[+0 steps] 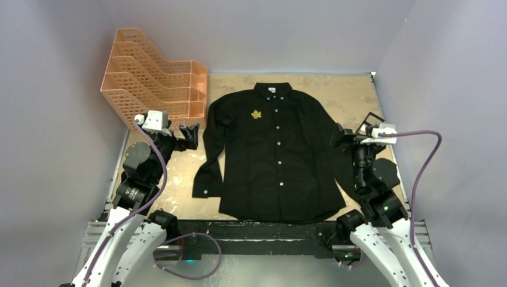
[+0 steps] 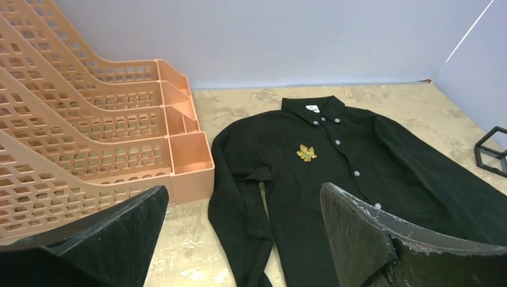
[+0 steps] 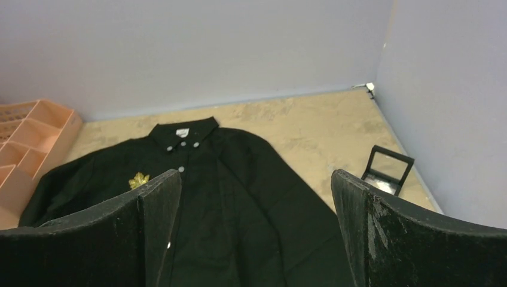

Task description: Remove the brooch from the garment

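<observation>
The black shirt (image 1: pixel 281 161) lies flat and face up in the middle of the table, collar to the back. The golden maple-leaf brooch (image 1: pixel 256 114) is pinned on its chest, left of the button row. It also shows in the left wrist view (image 2: pixel 307 153) and the right wrist view (image 3: pixel 139 180). My left gripper (image 1: pixel 189 133) is open and empty, hovering left of the shirt's sleeve (image 2: pixel 257 239). My right gripper (image 1: pixel 341 136) is open and empty at the shirt's right edge (image 3: pixel 251 203). Neither touches the brooch.
An orange plastic file organiser (image 1: pixel 158 81) stands at the back left, close to the left gripper (image 2: pixel 244 191). A small black open frame box (image 1: pixel 372 119) sits at the right beside the right gripper (image 3: pixel 256 174). Grey walls enclose the table.
</observation>
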